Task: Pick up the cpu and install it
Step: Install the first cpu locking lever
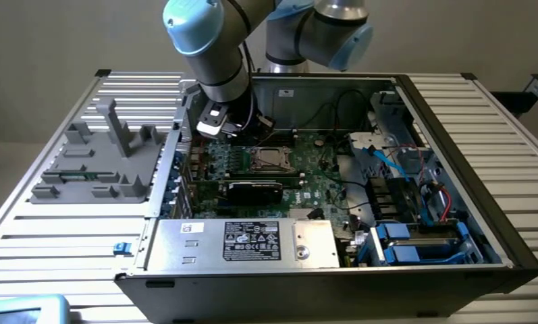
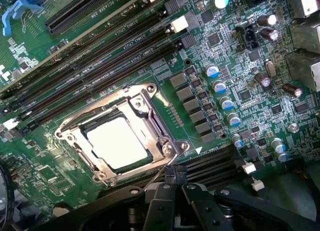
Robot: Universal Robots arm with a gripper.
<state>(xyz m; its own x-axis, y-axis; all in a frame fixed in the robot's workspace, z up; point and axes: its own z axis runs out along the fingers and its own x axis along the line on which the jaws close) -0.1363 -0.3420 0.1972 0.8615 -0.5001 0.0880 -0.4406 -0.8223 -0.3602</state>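
The open computer case [image 1: 449, 223] lies on its side on a slatted metal table [image 1: 61, 236], with the arm [image 1: 217, 61] reaching down into it from above. Inside the case, the green motherboard [image 1: 314, 179] occupies the floor. A silver power supply unit [image 1: 250, 241] with a white label sits along the near edge, and blue drive brackets [image 1: 399, 246] with blue and red cables fill the corner toward the exterior view's right. A black graphics card [image 1: 255, 189] lies across the board between the power supply unit and the socket.

On the table, at the exterior view's left, stands a grey fixture tray [image 1: 102, 162] with upright posts. A small blue clip [image 1: 120, 248] sits at the case edge nearby.

In the wrist view, the socket [image 2: 122, 133] with its metal frame lies beside a bank of long black memory slots [image 2: 95, 61]. Rows of capacitors [image 2: 220, 93] stand on the other side of the socket.

The cpu [image 2: 117, 141] sits seated inside the socket, its pale metal top facing up, the frame around it.

The gripper [image 2: 175, 183] hangs just beside the socket, above the board, with its fingers together and nothing between them.
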